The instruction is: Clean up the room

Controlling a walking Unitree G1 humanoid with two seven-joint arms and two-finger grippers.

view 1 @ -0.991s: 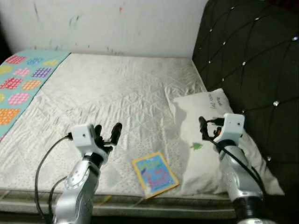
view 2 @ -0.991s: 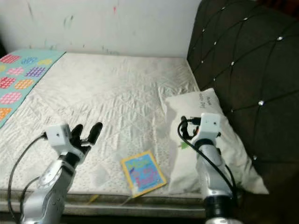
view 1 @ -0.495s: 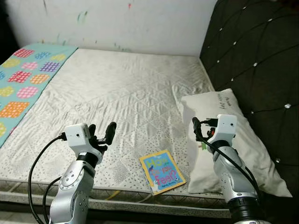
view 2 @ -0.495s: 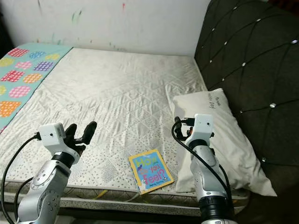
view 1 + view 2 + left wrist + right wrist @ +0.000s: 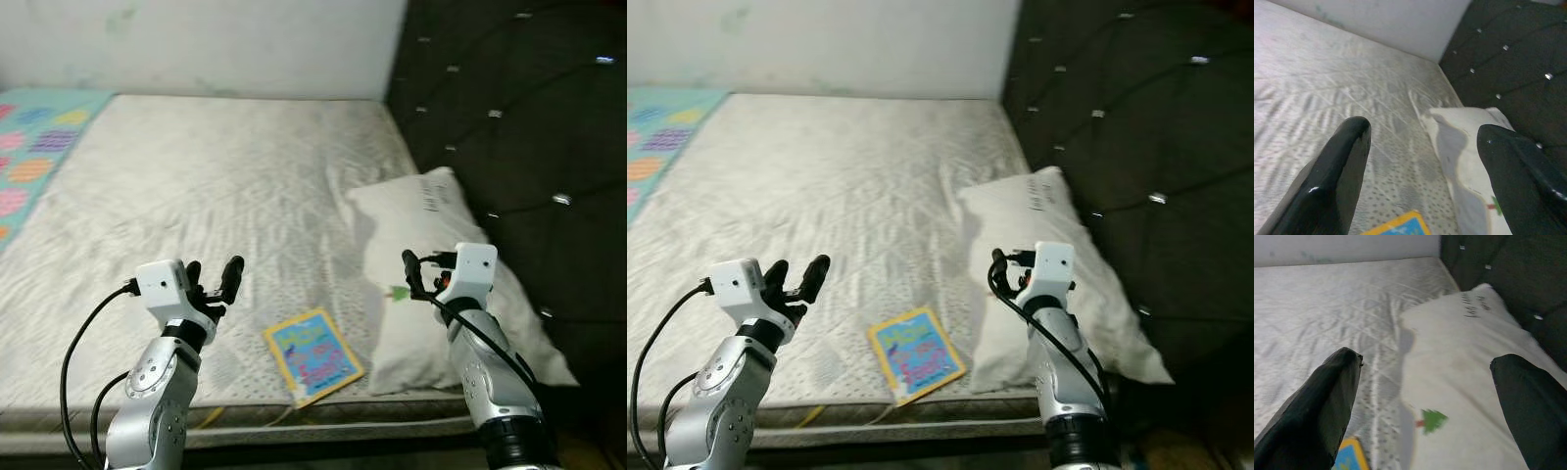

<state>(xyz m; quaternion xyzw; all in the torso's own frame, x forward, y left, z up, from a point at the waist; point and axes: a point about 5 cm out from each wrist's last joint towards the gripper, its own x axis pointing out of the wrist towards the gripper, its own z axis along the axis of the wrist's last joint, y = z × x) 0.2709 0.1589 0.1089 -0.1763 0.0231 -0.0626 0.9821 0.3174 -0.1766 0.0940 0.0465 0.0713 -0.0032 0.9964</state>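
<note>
A small colourful picture book (image 5: 312,356) lies flat on the white quilted mattress (image 5: 225,186) near its front edge. To its right, a white pillow (image 5: 441,274) with a little green tree print rests against the headboard. My left gripper (image 5: 214,276) hovers open over the mattress, left of the book, holding nothing. My right gripper (image 5: 416,274) hangs open well above the pillow's near left part. The left wrist view looks past the open left gripper (image 5: 1425,161) to the pillow (image 5: 1469,147) and a corner of the book (image 5: 1396,227). The right wrist view has the pillow (image 5: 1469,362) under the open right gripper (image 5: 1425,406).
A dark tufted headboard (image 5: 509,98) runs along the bed's right side. A white wall (image 5: 196,44) stands behind the bed. A teal blanket with coloured patches (image 5: 29,147) covers the far left. The mattress's front edge (image 5: 294,421) lies just below the book.
The camera has turned right, so the bed, book and pillow sit further left in the picture. Both grippers keep the same open pose and the book has not moved.
</note>
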